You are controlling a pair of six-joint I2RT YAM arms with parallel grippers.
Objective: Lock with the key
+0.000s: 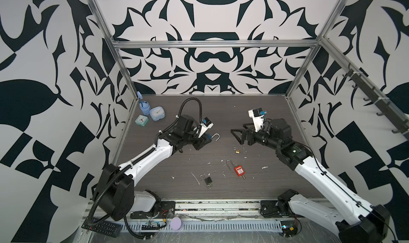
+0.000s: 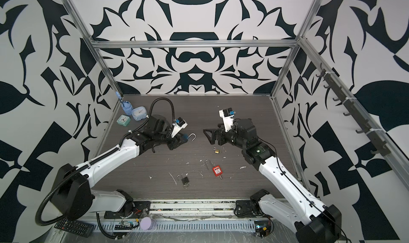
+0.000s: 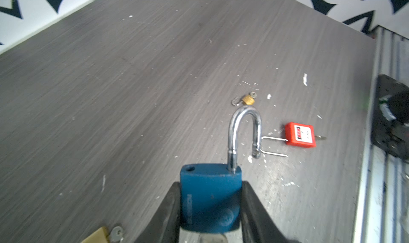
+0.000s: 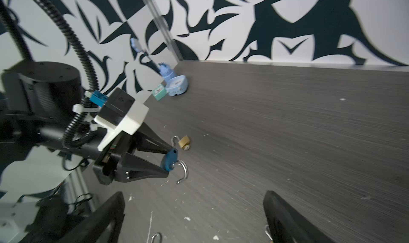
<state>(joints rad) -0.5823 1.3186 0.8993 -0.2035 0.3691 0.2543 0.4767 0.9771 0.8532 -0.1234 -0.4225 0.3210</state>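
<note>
My left gripper (image 3: 211, 185) is shut on the body of a blue padlock (image 3: 210, 199), held a little above the table. Its chrome shackle (image 3: 243, 129) stands swung open, its free end out of the body. A blurred silver piece (image 3: 212, 238) shows at the lock's underside, perhaps the key. Both top views show the blue padlock (image 1: 208, 138) (image 2: 184, 138) in the left gripper (image 1: 204, 141) (image 2: 180, 141). My right gripper (image 1: 238, 132) (image 2: 210, 133) (image 4: 194, 204) hovers open and empty to the right, facing the blue padlock (image 4: 169, 161).
On the table lie a brass padlock (image 1: 238, 151), a red padlock (image 1: 239, 171) with a long thin shackle, and a black padlock (image 1: 208, 180), each with a key in it. Another brass padlock (image 4: 183, 142) lies beyond the left gripper. Two clocks (image 1: 156, 113) stand back left.
</note>
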